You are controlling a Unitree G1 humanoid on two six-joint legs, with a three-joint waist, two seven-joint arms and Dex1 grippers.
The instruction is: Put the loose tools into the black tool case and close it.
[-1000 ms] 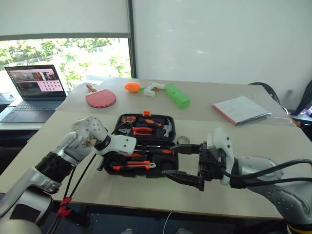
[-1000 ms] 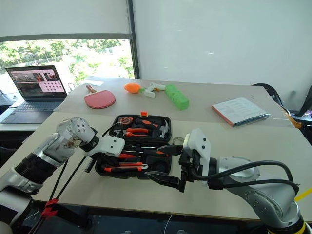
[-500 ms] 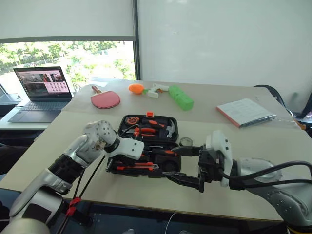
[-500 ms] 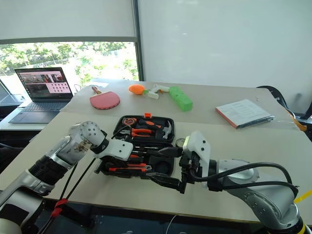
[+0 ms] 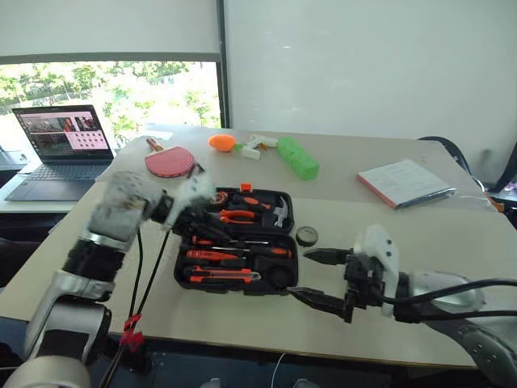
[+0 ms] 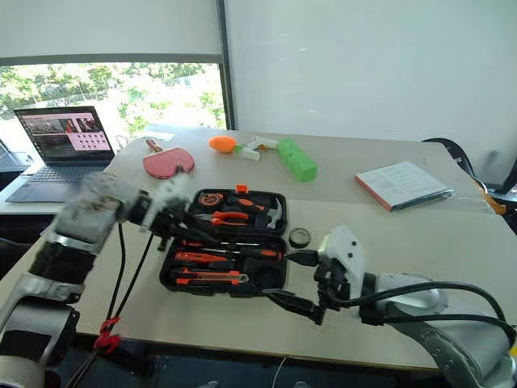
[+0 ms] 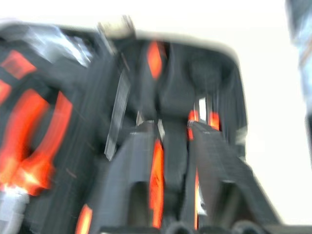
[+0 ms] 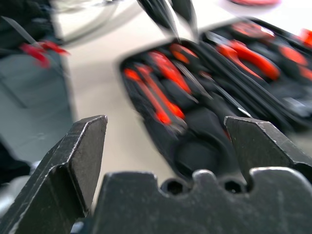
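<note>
Case: black tool case (image 5: 236,242) lying open mid-table, most tools slotted.
Left out: tape roll (image 5: 306,236) just beside the case.
Right gripper (image 5: 317,277): spread wide, empty.
Left gripper (image 6: 191,228): over the case, parted, grip unclear.
Remaining: tape, closing.

We can read no text, label, brand, number or sign anywhere. The laptop (image 5: 58,144) screen near the table's far left corner shows pinkish tiles too small for us to read, and the printed sheet (image 5: 401,181) at the far right edge is illegible too.
</note>
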